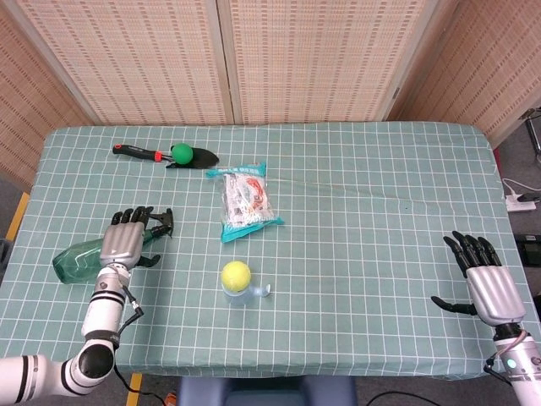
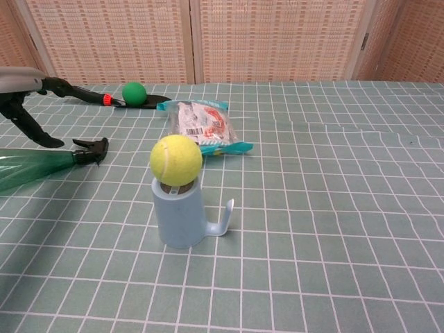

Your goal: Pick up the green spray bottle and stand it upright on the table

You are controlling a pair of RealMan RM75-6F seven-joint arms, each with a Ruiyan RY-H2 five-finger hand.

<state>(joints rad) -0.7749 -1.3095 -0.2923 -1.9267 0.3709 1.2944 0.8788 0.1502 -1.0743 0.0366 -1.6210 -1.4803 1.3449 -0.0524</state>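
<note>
Green spray bottle (image 1: 80,256): translucent glossy plastic, black matt nozzle. Left hand (image 1: 123,240): silver metal back, black matt fingers. Bench (image 1: 355,254) cloth: matt checked fabric. Snack packet (image 1: 245,201): shiny crinkled film. Tennis ball (image 2: 176,159): fuzzy felt.

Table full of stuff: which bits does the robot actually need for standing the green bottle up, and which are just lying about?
Needed:
spray bottle, lying on its side
left hand, above the bottle's neck, fingers spread

Lying about:
trowel with a green ball on it
snack packet
yellow ball sitting on a blue cup
right hand, idle at the far side
</note>
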